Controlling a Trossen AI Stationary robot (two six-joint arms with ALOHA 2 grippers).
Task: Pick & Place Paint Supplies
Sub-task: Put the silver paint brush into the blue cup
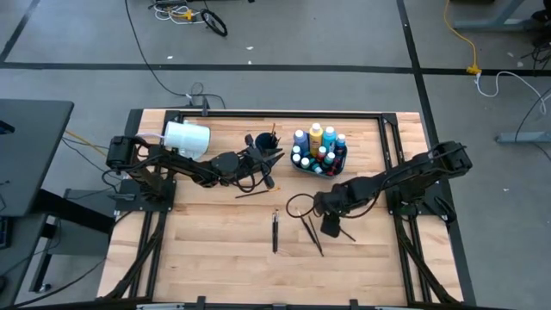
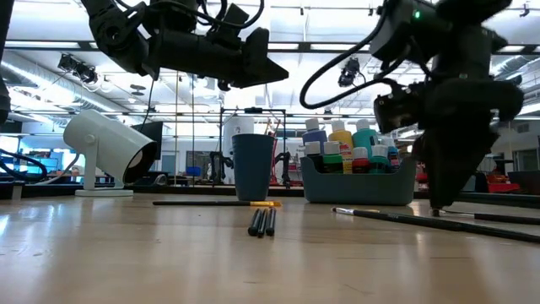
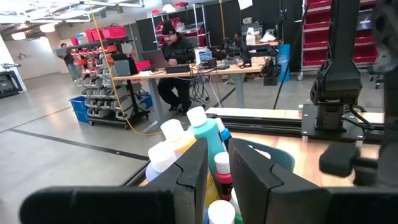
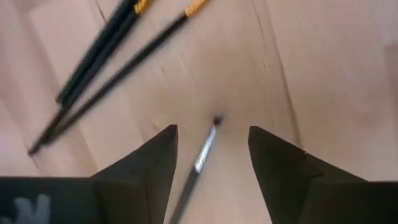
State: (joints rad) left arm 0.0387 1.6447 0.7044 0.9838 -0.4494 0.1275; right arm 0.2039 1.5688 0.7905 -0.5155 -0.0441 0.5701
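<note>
Right gripper [image 4: 212,155] spread wide over a paintbrush [image 4: 200,158].
Brush lying on the table [image 4: 323,74] between the fingers, ungripped; left gripper [image 3: 217,180] narrowly parted, holding nothing, near paint bottles [image 3: 202,134].

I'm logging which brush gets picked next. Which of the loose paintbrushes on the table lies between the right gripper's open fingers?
The silver-ferruled paintbrush lying alone directly under the open right gripper. The other brushes, with orange bands, lie off to one side, outside the fingers.
</note>
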